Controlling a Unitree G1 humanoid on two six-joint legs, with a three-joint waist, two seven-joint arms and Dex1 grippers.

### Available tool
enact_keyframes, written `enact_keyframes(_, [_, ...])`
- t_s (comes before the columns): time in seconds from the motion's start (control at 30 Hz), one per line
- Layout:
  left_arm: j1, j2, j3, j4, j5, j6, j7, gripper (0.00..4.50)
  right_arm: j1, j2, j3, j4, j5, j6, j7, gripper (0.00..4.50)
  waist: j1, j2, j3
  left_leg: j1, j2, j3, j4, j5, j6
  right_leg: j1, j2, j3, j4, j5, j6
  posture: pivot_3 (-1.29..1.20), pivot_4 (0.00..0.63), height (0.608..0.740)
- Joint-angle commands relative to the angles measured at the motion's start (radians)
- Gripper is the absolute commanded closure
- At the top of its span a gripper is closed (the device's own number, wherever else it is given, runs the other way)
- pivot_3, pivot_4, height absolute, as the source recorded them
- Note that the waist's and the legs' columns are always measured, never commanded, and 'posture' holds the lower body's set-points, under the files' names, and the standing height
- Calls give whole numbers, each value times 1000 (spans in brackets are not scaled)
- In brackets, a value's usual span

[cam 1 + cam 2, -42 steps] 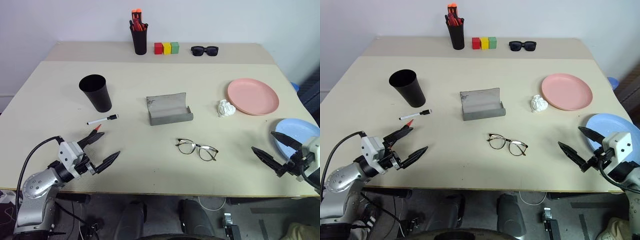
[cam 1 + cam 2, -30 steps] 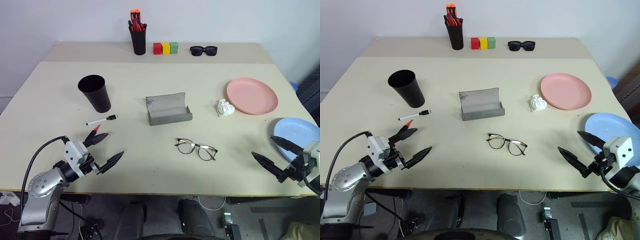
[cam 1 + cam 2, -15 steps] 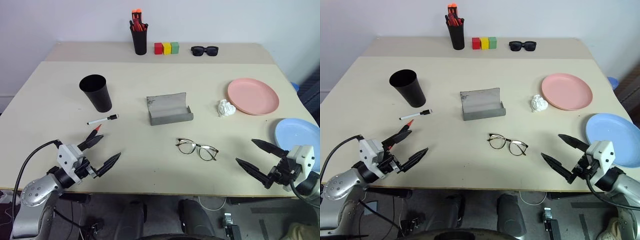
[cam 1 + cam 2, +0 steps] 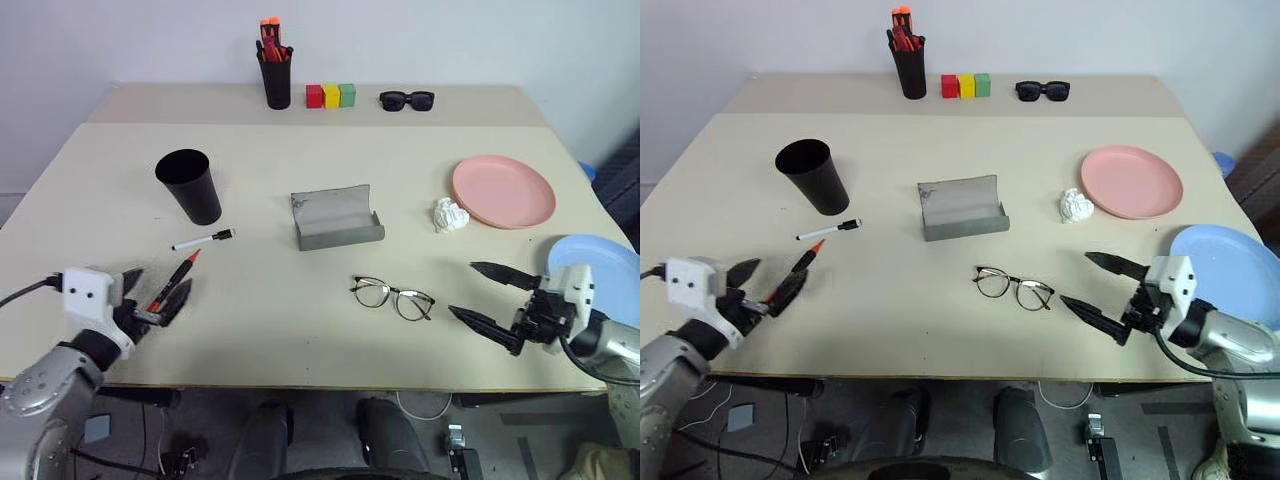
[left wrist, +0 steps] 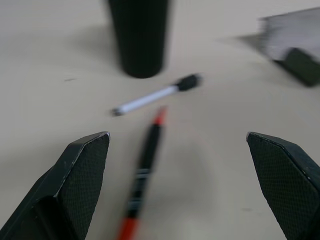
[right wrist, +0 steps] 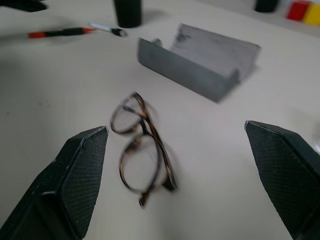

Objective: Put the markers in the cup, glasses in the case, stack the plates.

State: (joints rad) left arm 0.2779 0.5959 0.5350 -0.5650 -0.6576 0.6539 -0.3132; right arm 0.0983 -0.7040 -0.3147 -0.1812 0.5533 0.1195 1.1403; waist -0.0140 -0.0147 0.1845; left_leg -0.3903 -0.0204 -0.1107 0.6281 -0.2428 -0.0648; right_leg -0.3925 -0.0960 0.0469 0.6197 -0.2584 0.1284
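Landmark: case (image 4: 337,217), grey, lid up, mid-table (image 4: 260,320).

Far left of case, at near edge: left gripper (image 4: 150,297), fingers spread wide, holding nothing, aimed toward case's side of table. Red-tipped marker (image 4: 177,277) lying between those fingers, not gripped; seen likewise in wrist view (image 5: 145,170).

Left of case: white marker (image 4: 203,240), black cap pointing toward case, flat on table. Just behind it, cup (image 4: 190,186), upright, mouth open, apart from both markers.

Behind case, at far edge: pen holder (image 4: 276,76), then coloured blocks (image 4: 331,95), then sunglasses (image 4: 407,99).

In front of case, slightly right: glasses (image 4: 393,297), arms folded, flat on table, apart from case.

Right of case: crumpled paper (image 4: 451,214), beside pink plate (image 4: 503,191). Plates not stacked.

Right and nearer than case: right gripper (image 4: 482,295), fingers wide apart, empty, pointed at glasses, short of touching. Blue plate (image 4: 600,262) behind it at right edge, well apart from pink.
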Motion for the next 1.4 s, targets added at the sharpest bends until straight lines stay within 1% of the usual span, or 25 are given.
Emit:
enact_keyframes(0.03, [-40,85,95,-24,-93,209,67,0,-49,-11,33,-30,4,-7,16,21,0,0,0,0,0,0,0,0,0,0,0,0,0,0,0,0,150,740])
enact_keyframes(0.17, [-148,195,86,25,-153,380,68,0,-120,-5,84,-31,9,-2,30,21,3,0,1,0,0,-1,0,0,0,0,0,0,0,0,0,0,150,740])
enact_keyframes(0.23, [-177,231,80,38,-166,440,62,0,-139,-4,95,-29,11,-3,31,21,-1,-1,1,0,0,-1,0,0,0,0,0,0,1,0,0,0,150,740])
enact_keyframes(0.27, [-206,260,55,67,-167,506,69,0,-150,1,104,-30,14,-2,30,21,-1,-1,1,0,0,-1,0,0,0,0,0,0,0,0,0,0,150,740])
enact_keyframes(0.33, [-252,270,35,95,-162,535,74,0,-163,10,119,-29,12,-6,29,21,-2,0,2,0,0,-1,-1,0,0,-1,0,0,1,0,1,0,150,740])
enact_keyframes(0.4, [-287,284,17,116,-175,606,72,0,-165,16,127,-24,7,-12,29,21,-3,0,2,0,0,-1,-1,0,0,-2,1,0,1,0,1,0,150,740])
enact_keyframes(0.53, [-365,320,-51,168,-146,696,70,0,-161,26,127,6,0,-40,37,21,-3,0,2,0,0,-1,-1,0,0,-2,1,0,2,0,1,0,150,740])
enact_keyframes(0.6, [-425,322,-71,216,-144,745,68,0,-162,31,128,21,-4,-56,38,21,-2,0,2,0,0,-1,-1,0,0,-2,1,0,2,0,1,0,150,740])
enact_keyframes(0.77, [-539,342,-143,304,-94,801,64,0,-149,38,128,26,-4,-77,38,21,-3,0,3,0,0,-1,-1,0,0,-2,1,0,3,0,1,0,150,740])
enact_keyframes(0.87, [-626,331,-186,373,-67,845,63,0,-132,37,119,25,0,-89,40,21,-3,-1,3,0,0,-1,-1,0,0,-3,1,0,4,1,4,0,150,740])
enact_keyframes(1.0, [-689,321,-290,417,-30,854,36,0,-113,35,111,21,3,-101,40,21,-4,-1,3,0,0,-1,0,0,0,-4,1,0,8,1,6,0,150,740])
enact_keyframes(1.1, [-710,316,-360,420,-15,867,12,815,-108,36,108,25,-3,-115,35,0,-6,-1,3,0,0,-1,0,0,0,-5,1,0,9,0,7,0,150,740])
enact_keyframes(1.2, [-741,287,-384,413,-9,895,0,2305,-104,37,109,23,-5,-120,25,0,-4,-1,3,0,0,-1,0,0,-1,-5,1,0,10,0,7,0,150,740])
enact_keyframes(1.23, [-747,282,-387,414,-4,899,-3,2735,-101,37,109,21,-6,-121,21,0,-4,-1,3,0,0,-1,0,0,-1,-5,1,0,10,0,7,0,150,740])
enact_keyframes(1.3, [-752,276,-389,416,3,904,-14,3875,-98,36,111,16,-7,-122,14,0,-3,-1,3,0,-1,-1,0,0,-1,-5,1,1,10,0,7,0,150,740])
enact_keyframes(1.33, [-753,272,-385,415,6,908,-18,4351,-97,36,113,14,-8,-122,11,0,-3,-1,3,0,-1,-1,0,0,-1,-5,1,1,10,0,7,0,150,740])
enact_keyframes(1.37, [-754,268,-381,414,7,913,-22,4479,-97,35,114,11,-8,-121,6,0,-3,-1,3,0,-1,-1,0,0,-1,-5,1,1,10,0,7,0,150,740])
enact_keyframes(1.4, [-747,264,-375,397,1,914,-31,4479,-97,35,114,8,-9,-119,0,0,-3,-1,3,0,-1,-1,0,0,-1,-5,1,1,10,0,7,0,150,740])
